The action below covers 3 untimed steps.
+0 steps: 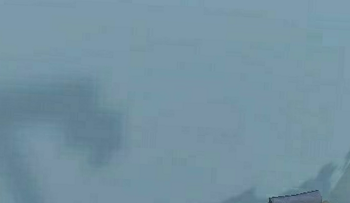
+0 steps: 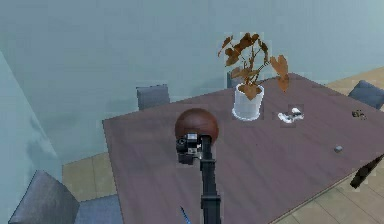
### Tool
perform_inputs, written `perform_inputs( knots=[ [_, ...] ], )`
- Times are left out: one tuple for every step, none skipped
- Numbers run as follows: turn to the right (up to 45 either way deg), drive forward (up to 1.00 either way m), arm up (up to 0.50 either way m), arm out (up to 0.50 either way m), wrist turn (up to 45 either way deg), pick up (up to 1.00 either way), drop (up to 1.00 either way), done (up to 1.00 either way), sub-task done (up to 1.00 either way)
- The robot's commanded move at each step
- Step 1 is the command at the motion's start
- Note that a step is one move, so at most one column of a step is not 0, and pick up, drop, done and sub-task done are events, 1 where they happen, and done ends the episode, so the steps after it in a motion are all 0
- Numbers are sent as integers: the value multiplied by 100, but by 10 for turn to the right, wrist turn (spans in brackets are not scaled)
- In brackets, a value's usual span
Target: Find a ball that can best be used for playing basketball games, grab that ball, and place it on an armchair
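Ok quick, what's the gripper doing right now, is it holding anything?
Gripper: cannot be told whether it holds anything; a brown ball shows at or behind its far end, over the table.

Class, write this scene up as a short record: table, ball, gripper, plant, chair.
Table: dark brown table
Ball: reddish-brown ball, at the gripper's far end, seen against the tabletop
Gripper: gripper below the ball in the picture; cannot tell whether it holds anything
Plant: brown-leaved plant in a white pot on the table
Chair: grey chair at the table's far side
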Motion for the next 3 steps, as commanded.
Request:
perform_inputs(
  knots=[
    [0, 0, 0, 0, 0, 100, 0, 0, 0],
    [0, 0, 10, 0, 0, 0, 0, 0, 0],
    [0, 0, 24, 0, 0, 0, 0, 0, 0]
  ],
)
